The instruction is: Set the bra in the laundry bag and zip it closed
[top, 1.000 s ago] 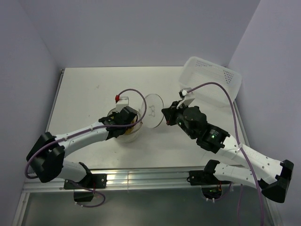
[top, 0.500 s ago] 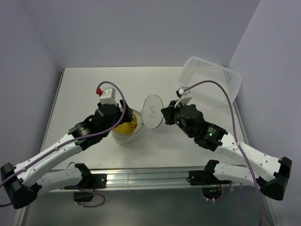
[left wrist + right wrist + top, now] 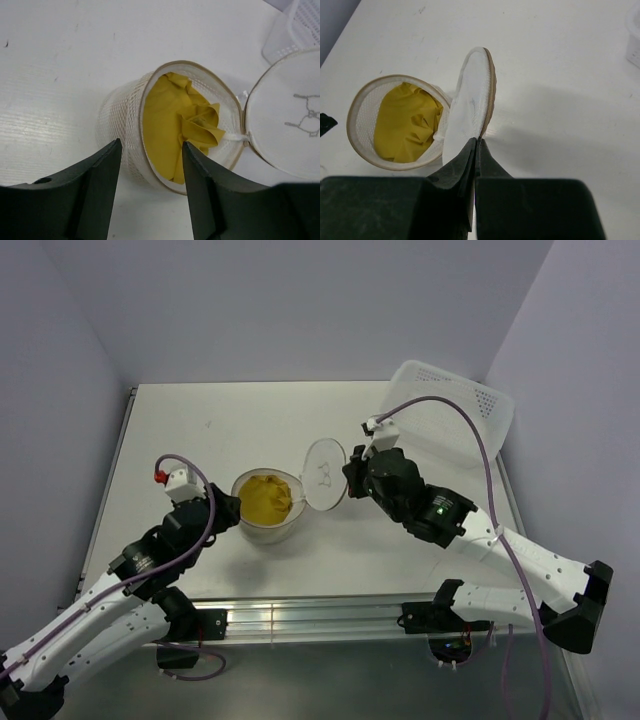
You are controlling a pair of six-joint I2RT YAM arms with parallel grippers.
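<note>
The mustard-yellow bra (image 3: 264, 498) lies crumpled inside the round mesh laundry bag (image 3: 283, 528), just left of centre in the top view, on the white table (image 3: 190, 425). The bag's mouth gapes, and its circular flap lid (image 3: 324, 472) stands tilted up on the bag's right. The right gripper (image 3: 476, 142), at lower centre of its wrist view, is clenched on the lid's rim, fingers pressed together. The left gripper (image 3: 151, 147) is released, its jaws spread with nothing between them, hovering at the bag's near-left side. A grey line design is printed on the lid. A white perforated basket (image 3: 455, 410) sits at upper right.
</note>
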